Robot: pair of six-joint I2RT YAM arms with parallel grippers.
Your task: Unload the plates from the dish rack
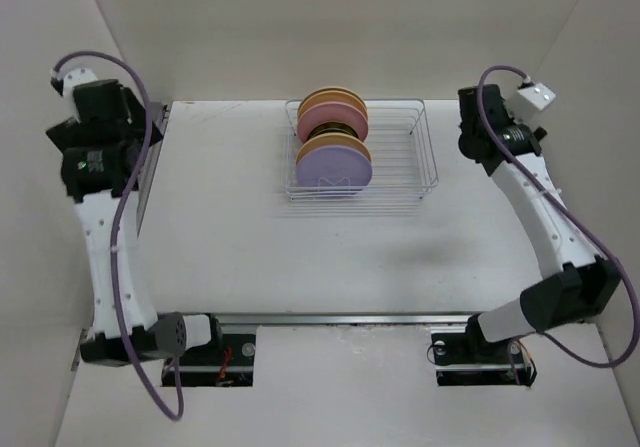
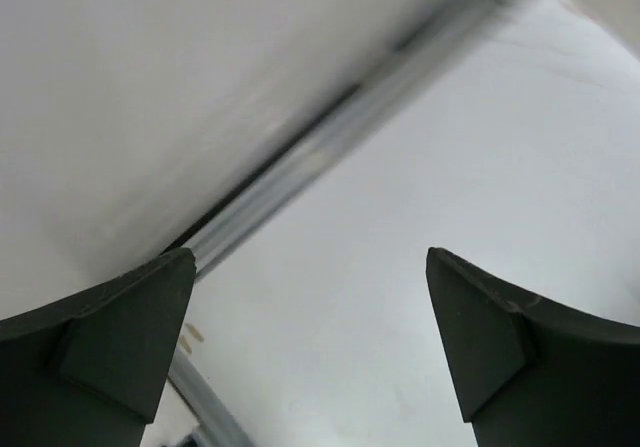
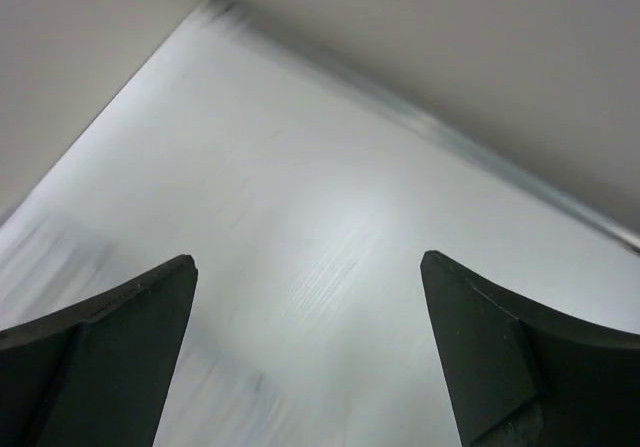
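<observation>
Silver-white wire marks the dish rack [image 1: 395, 157], which sits at the far middle of the table [image 1: 250, 257] with its plates [image 1: 340, 147] standing on edge in the left half. From my remote station I count the job as not yet begun. A lavender plate [image 1: 333, 170] faces the near side, a pink plate [image 1: 328, 117] shows behind it, and tan-rimmed dishes are packed between and beyond them. How many stand there in all I cannot tell from above. No plate lies on the table outside the rack, so every one of them is left to lift out.

Neither arm is near the rack. The left gripper [image 2: 308, 267] hangs at the table's far left edge, jaws spread fully wide, nothing between its dark fingers [image 2: 130, 337] but bare tabletop and a metal rail. The right gripper [image 3: 307, 262] sits off the rack's right end, equally wide, also empty, looking down on bare white surface. Both are well apart from the dishes.
</observation>
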